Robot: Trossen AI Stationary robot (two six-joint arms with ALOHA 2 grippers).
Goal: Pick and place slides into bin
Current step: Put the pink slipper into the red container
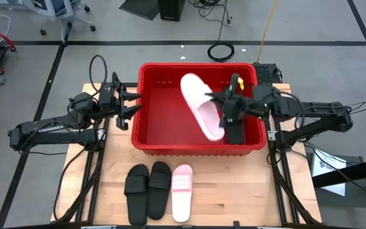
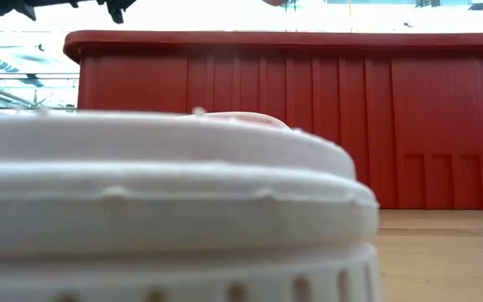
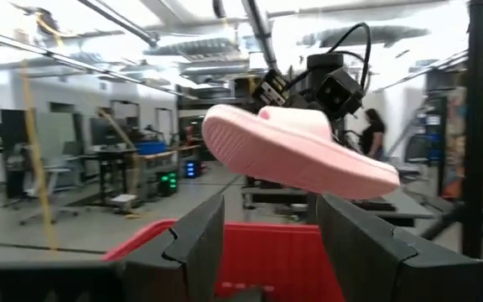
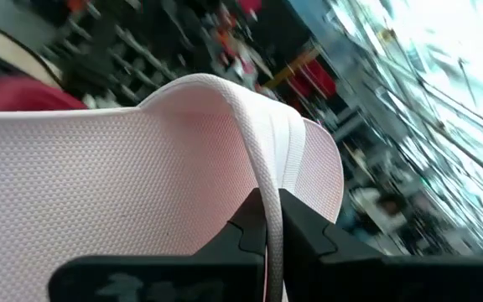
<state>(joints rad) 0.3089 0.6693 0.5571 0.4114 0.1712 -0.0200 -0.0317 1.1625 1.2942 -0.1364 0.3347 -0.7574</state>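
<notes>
Here, at the centre of the high view, we see the bin (image 1: 151,137) sitting on the wooden table (image 1: 234,191), and above its right half the right gripper (image 1: 224,109) holds a pale pink slide (image 1: 199,102) in the air, its length running diagonally from upper left to lower right of the frame. In the right wrist view the right gripper's fingers (image 4: 246,231) are pinched tight on the edge of the slide's wide strap, with only the thin strap between them. A black slide (image 1: 234,133) lies inside the bin by its right wall, below the gripper. The left gripper (image 1: 127,105) hovers just outside the bin's left wall, its fingers spread apart and holding nothing; in its wrist view we see the pink slide raised above the red rim. In the lower middle of the high view, in front of the bin, two black slides (image 1: 148,187) lie side by side with a second pink slide (image 1: 182,191) just to their right.
</notes>
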